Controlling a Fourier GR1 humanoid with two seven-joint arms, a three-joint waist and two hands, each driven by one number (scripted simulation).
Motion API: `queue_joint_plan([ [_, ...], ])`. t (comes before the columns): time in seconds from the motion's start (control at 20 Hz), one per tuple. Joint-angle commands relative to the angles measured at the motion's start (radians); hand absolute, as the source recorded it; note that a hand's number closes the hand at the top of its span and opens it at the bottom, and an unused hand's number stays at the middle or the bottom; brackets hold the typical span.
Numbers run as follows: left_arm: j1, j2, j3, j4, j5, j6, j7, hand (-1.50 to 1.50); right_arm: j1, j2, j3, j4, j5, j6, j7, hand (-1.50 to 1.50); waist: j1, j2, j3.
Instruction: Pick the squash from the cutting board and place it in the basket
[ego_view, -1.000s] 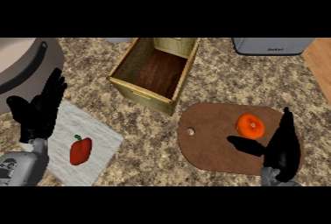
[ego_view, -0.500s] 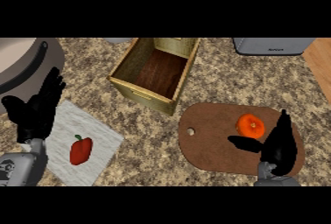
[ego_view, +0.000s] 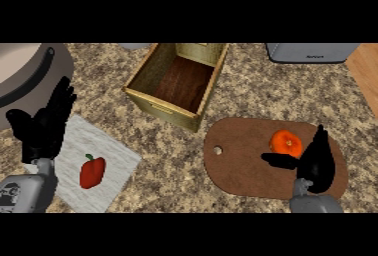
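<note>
Squash (ego_view: 286, 142) just beside right hand (ego_view: 315, 159)

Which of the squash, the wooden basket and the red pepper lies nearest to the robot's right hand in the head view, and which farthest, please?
From the right hand:
1. Squash, on the cutting board, just beside the thumb.
2. Basket, up and to the left.
3. Red pepper, far left, on the grey cloth.

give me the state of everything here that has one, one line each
squash: on the cutting board, not yet gripped
basket: upright, nothing inside
right hand: open, beside the squash
left hand: open, resting, fingers up
red pepper: lying on the grey mat
</note>
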Motion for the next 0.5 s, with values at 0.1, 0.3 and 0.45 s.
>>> queue_joint_plan([
  [0.1,-0.026,-0.039,0.039,0.083,-0.014,-0.039,-0.054,0.00,-0.012,-0.027,-0.043,-0.007,-0.039,0.061,-0.009,-1.50,-0.002,0.000,0.000],
  [0.3,0.047,0.020,0.070,-0.081,0.006,-0.079,0.029,0.00,-0.062,0.005,-0.057,0.129,-0.062,0.016,-0.058,-1.50,0.005,0.000,0.000],
  [0.45,-0.062,0.000,0.088,0.084,0.002,-0.073,-0.021,0.00,-0.006,0.027,-0.006,0.124,-0.093,0.039,-0.121,1.50,-0.003,0.001,0.000],
])
